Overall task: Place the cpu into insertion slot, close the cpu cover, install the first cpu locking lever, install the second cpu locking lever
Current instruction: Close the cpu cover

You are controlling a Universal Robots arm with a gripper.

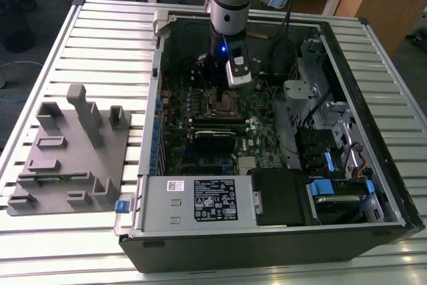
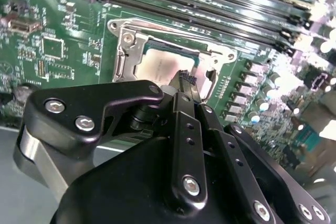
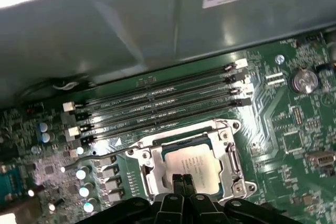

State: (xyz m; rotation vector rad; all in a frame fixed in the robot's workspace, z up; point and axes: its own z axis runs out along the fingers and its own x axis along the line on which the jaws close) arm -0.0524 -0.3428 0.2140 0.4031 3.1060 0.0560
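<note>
Inside the open computer case (image 1: 373,98), the arm holds my gripper (image 1: 222,90) just above the insertion slot (image 1: 224,105) on the green board. In both wrist views the cpu (image 3: 195,162) (image 2: 160,66) lies flat in the slot, its grey top showing through the window of the cpu cover (image 3: 146,169) (image 2: 125,51), which lies down around it. My gripper (image 3: 182,181) (image 2: 185,78) is shut, its two narrow fingertips pressed together at the cpu's near edge with nothing between them. A thin wire lever (image 3: 100,157) sticks out sideways from one corner of the socket.
Long black memory slots (image 3: 157,106) (image 2: 210,3) run just beyond the socket, with the grey case wall (image 3: 131,24) behind them. A power supply (image 1: 200,198) and drive bays (image 1: 333,191) fill the case's near side. A grey parts fixture (image 1: 67,151) stands on the slatted table at the exterior view's left.
</note>
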